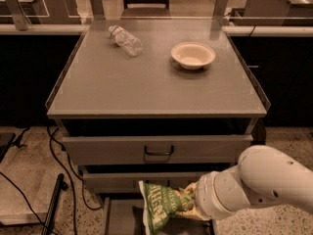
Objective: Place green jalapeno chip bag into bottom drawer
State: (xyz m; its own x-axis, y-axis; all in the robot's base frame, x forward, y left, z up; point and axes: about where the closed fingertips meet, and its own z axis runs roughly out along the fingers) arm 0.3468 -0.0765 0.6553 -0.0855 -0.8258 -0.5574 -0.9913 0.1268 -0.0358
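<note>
The green jalapeno chip bag (160,205) is a crinkled green foil bag with white lettering, at the bottom middle of the camera view. It hangs over the open bottom drawer (120,217), a shallow grey tray below two handled drawers. My gripper (191,208) sits at the end of the white arm coming from the lower right and is shut on the bag's right side. The bag hides most of the fingers and part of the drawer floor.
A clear plastic bottle (125,39) lies at the back left of the grey cabinet top (122,82). A cream bowl (192,55) stands at the back right. The top drawer handle (158,152) faces front. Black cables (29,180) trail on the floor at left.
</note>
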